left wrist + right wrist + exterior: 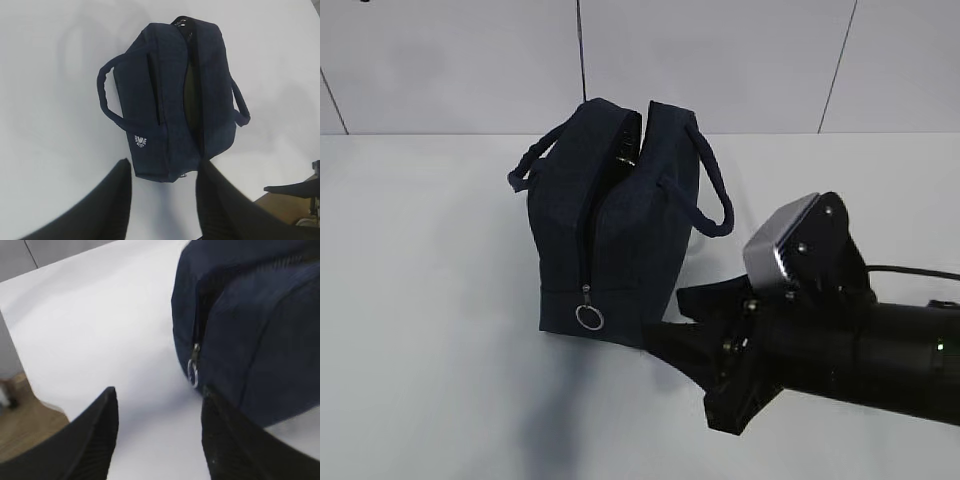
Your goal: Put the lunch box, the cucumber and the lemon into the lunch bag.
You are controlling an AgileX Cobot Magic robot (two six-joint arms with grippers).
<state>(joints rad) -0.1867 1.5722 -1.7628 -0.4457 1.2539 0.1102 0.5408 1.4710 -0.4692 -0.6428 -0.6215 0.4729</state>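
Note:
The dark navy lunch bag [620,230] stands upright mid-table, its top zip gaping open, its silver ring pull [588,317] low on the near end. From above in the left wrist view the lunch bag [170,80] shows its white logo [140,141] and a dark olive gap; I cannot tell what is inside. My left gripper [162,172] is open and empty, high above the bag's near end. My right gripper [672,320] is open and empty, low beside the bag's near right corner. It shows in the right wrist view [159,400] next to the ring pull [193,371]. Lunch box, cucumber and lemon are out of view.
The white table [420,300] runs back to a tiled wall [720,60]. The table edge with wooden floor below shows in the right wrist view [20,435] and in the left wrist view [280,205]. The left arm is outside the exterior view.

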